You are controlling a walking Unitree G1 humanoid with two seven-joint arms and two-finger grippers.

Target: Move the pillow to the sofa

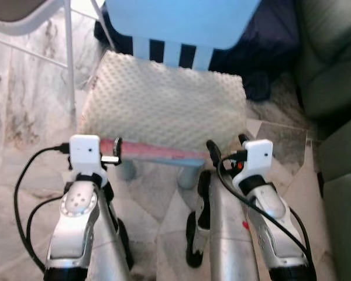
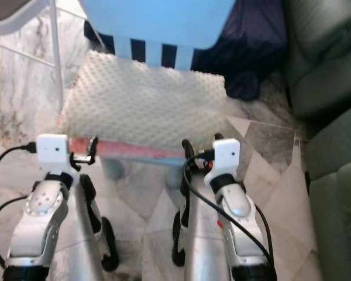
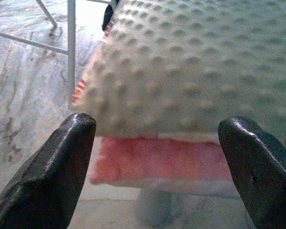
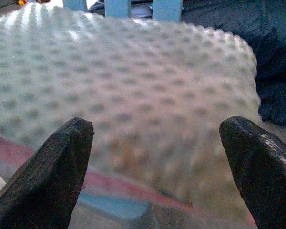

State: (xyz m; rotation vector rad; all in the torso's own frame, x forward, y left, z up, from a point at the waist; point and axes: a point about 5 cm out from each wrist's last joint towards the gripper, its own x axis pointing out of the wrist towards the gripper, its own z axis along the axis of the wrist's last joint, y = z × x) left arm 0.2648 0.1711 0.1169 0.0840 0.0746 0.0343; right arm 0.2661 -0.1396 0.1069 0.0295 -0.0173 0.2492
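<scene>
Left wrist view: pillow (image 3: 190, 67) (dimpled, apparently white) between spread fingers (image 3: 52, 176).

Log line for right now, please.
phase: pre-grasp | white dimpled pillow on light blue chair | left gripper open, at near edge | right gripper open, at near edge | green sofa on right

Pillow (image 1: 164, 105): soft, matt white cloth with a raised dimpled texture; chair (image 1: 181, 23): smooth pale-blue plastic; floor (image 1: 29, 105): polished veined marble; sofa (image 1: 333, 70): smooth green leather-like covering with slight sheen.
</scene>
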